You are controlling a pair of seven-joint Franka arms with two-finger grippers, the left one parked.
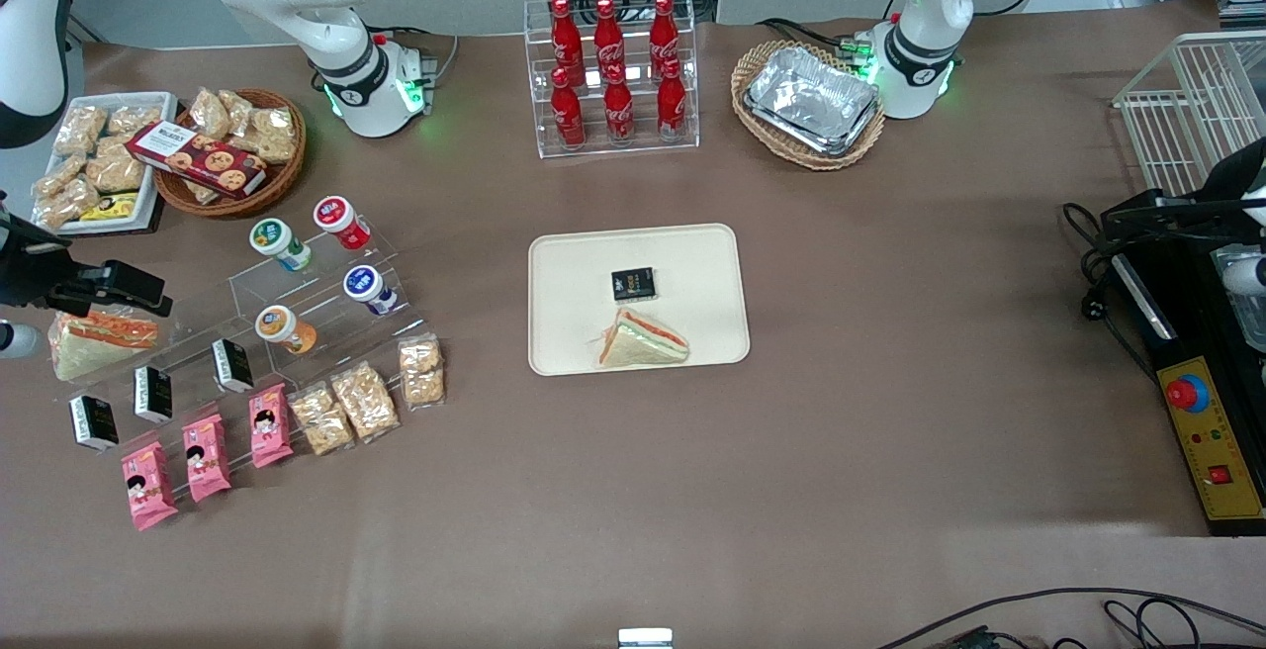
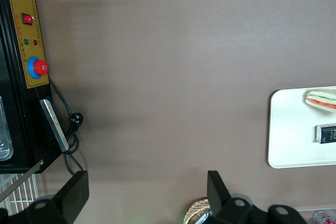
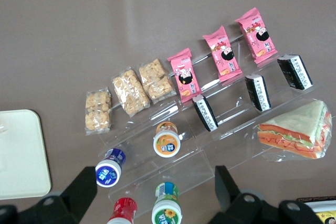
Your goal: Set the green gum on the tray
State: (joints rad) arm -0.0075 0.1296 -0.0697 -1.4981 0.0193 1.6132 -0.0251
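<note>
Fingers [image 3: 226,184] of my gripper [image 3: 155,192] are spread wide and empty, hovering above the green gum [image 3: 167,208], which stands upright, lid up, between them.

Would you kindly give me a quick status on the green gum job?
Gripper open, empty, above the clear rack. Green gum on the rack, untouched, beside the red canister. Tray holds a sandwich and black packet, with room left.

Brown-covered table [image 1: 890,382] fills the scene; white wire rack [image 1: 1187,105] at the parked arm's end.
</note>
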